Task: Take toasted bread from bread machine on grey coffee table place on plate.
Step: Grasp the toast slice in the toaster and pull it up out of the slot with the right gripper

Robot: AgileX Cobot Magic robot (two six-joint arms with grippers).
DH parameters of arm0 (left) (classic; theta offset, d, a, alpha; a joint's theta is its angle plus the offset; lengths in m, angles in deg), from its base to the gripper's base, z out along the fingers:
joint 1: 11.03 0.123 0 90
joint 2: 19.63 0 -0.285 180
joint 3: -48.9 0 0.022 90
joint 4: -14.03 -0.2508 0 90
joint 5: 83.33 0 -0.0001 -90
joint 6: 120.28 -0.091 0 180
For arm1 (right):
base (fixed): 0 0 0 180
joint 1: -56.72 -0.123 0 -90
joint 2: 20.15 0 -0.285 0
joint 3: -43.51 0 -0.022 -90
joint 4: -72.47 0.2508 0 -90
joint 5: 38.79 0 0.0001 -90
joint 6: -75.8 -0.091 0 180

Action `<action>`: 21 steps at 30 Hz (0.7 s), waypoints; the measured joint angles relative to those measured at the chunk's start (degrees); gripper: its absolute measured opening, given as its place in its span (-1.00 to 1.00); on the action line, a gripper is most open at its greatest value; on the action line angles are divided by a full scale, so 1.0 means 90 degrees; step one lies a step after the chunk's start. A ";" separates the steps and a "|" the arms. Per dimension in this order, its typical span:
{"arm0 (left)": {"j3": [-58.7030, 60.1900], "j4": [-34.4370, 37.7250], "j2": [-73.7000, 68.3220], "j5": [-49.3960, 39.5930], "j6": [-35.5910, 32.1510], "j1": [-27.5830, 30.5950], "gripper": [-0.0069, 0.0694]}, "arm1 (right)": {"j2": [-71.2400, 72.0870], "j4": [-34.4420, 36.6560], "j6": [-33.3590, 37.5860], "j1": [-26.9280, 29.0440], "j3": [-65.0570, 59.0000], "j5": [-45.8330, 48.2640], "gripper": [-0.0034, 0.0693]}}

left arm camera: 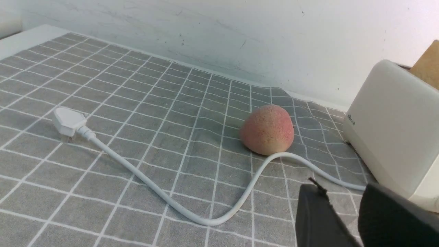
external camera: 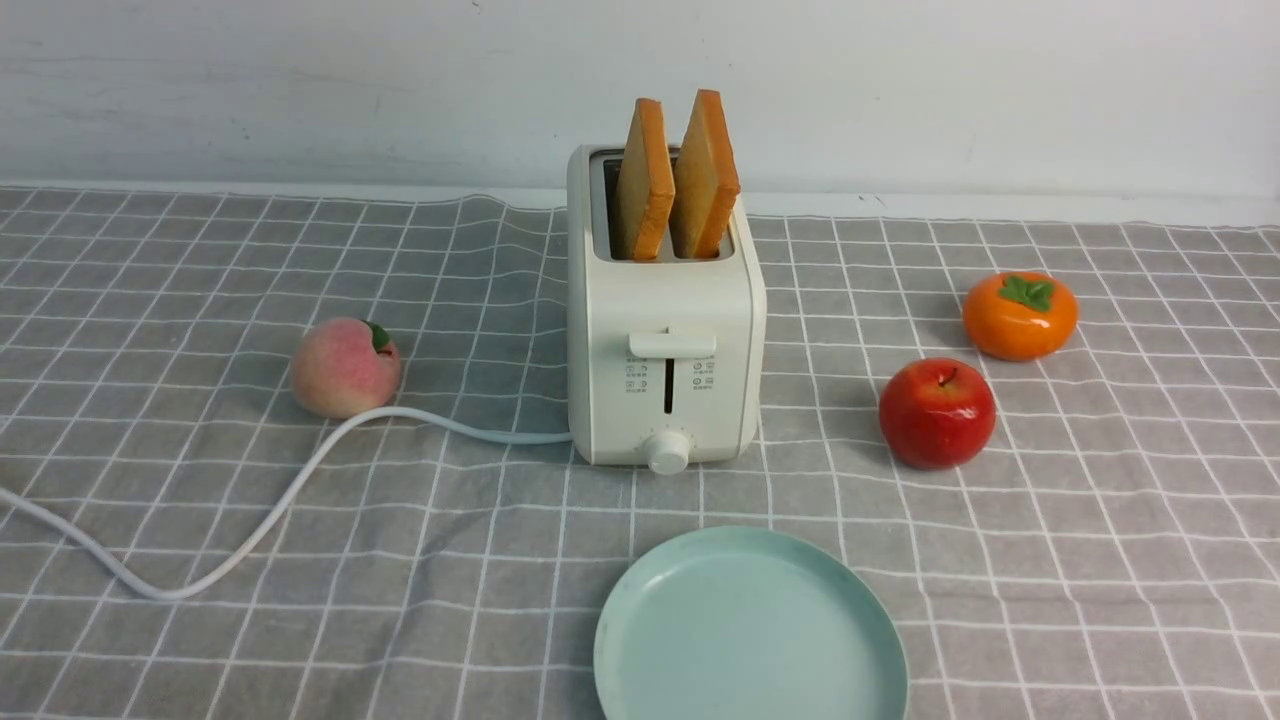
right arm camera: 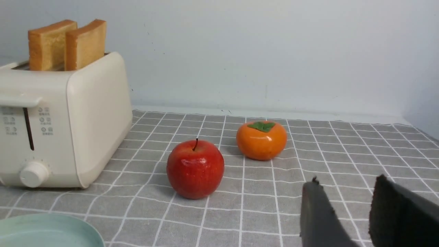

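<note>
Two grippers appear only in their own wrist cameras; the front view shows neither. The left gripper (left arm camera: pixel 343 195) has its black padded fingers (left arm camera: pixel 319 219) standing apart, with only checked cloth in the gap. Just past the fingertips runs a white round cord (left arm camera: pixel 192 214). Close beyond it stands the cream-white two-slot bread machine (left arm camera: pixel 391 130), with a corner of the toasted bread (left arm camera: pixel 427 67) poking from its top, above and beyond the fingers. A fuzzy pink-yellow peach (left arm camera: pixel 267 130) sits farther off beside a bend of the cord, and the white plug (left arm camera: pixel 68 120) lies well apart.

The right gripper (right arm camera: pixel 346 187) also has its fingers spread and holds nothing. Nearest it is a glossy red apple (right arm camera: pixel 195 168), with an orange persimmon with a green leaf cap (right arm camera: pixel 261 140) just behind. The bread machine stands to the left of the apple, so both slices are well apart from this gripper too.

Seen from the front, the bread machine fills the middle of the frame on the grey coffee table (external camera: pixel 150 300), a grey cloth with white grid lines. The two thick, golden, brown-crusted slices stand in its slots at upper centre, tilted slightly to the right. The round, shallow, pale mint-green plate (external camera: pixel 750 630) lies at bottom centre, near the machine's front and cut by the frame's lower edge. The peach is at mid left, and the apple and persimmon are at mid right.
</note>
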 joint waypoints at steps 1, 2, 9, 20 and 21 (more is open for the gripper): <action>0.0000 0.0007 0.0000 0.0000 0.0000 0.0000 -0.31 | 0.0000 0.0000 0.0000 0.0000 0.0000 0.0000 -0.25; 0.0000 0.0007 0.0000 0.0000 0.0000 0.0000 -0.31 | 0.0000 0.0000 0.0000 0.0000 0.0000 0.0000 -0.25; 0.0007 0.0605 0.0000 0.1328 0.0825 0.0000 -0.30 | 0.0000 -0.0017 0.0036 0.0000 -0.0005 -0.0389 -0.25; -0.0908 0.0257 -0.0018 0.3040 0.1978 0.0000 -0.26 | -0.0314 0.0310 -0.1430 0.0000 0.1007 -0.1783 -0.25; -0.1259 0.0088 -0.0105 0.2925 0.1986 0.0000 -0.26 | -0.0503 0.0324 -0.1551 0.0000 0.1380 -0.1586 -0.25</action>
